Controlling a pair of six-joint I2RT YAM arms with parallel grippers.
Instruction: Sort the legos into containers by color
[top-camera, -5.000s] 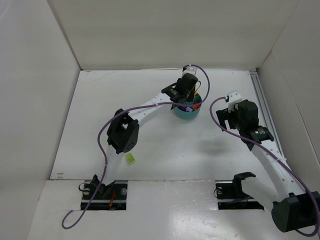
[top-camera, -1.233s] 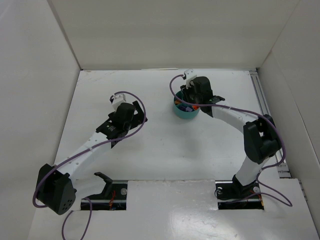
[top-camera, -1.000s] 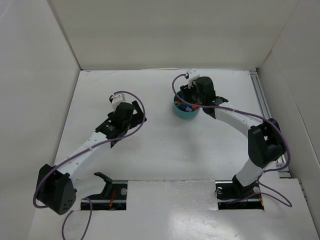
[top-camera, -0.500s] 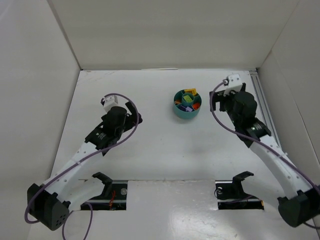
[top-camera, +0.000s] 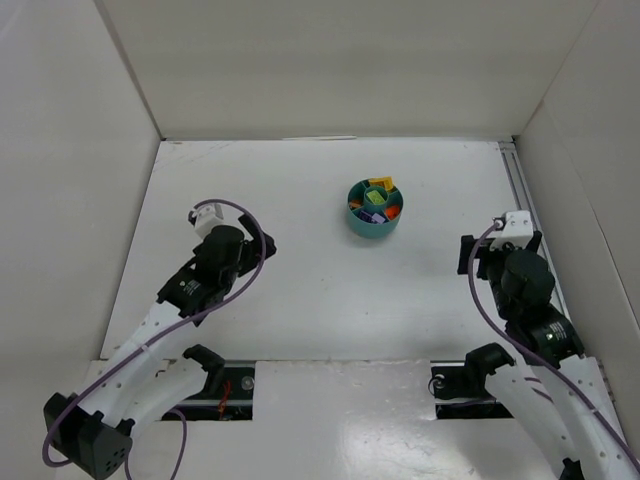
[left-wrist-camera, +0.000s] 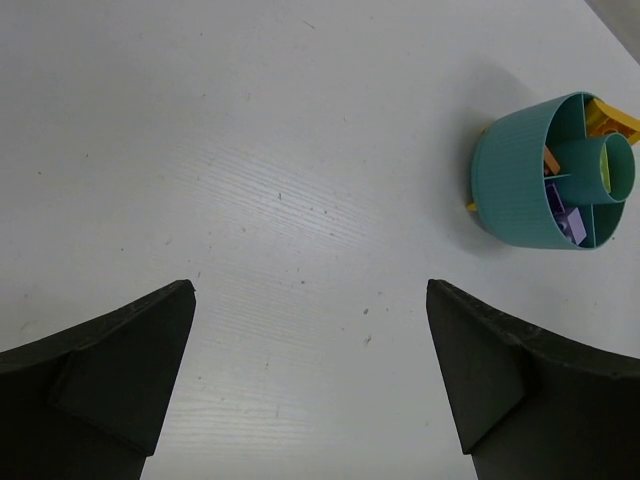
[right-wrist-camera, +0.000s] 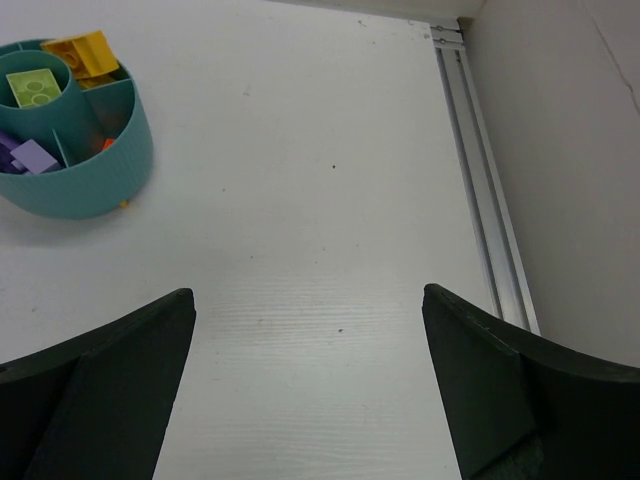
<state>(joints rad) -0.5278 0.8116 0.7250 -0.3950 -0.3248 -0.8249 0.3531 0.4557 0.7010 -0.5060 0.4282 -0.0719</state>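
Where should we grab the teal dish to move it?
Grip the dish by its wall, from above: one finger outside on the ribbed wall, one inside a compartment. It stands upright and open-topped with a straight wall, so a top-down pinch should seat. Avoid the far side, where an orange-yellow lego pokes above the rim. The right tool, open, looks well placed.

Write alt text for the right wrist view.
A round teal divided dish sits upper left on a table, a lime green lego in its central cup, an orange-yellow lego and lilac legos in outer compartments. The right claw is open, empty.
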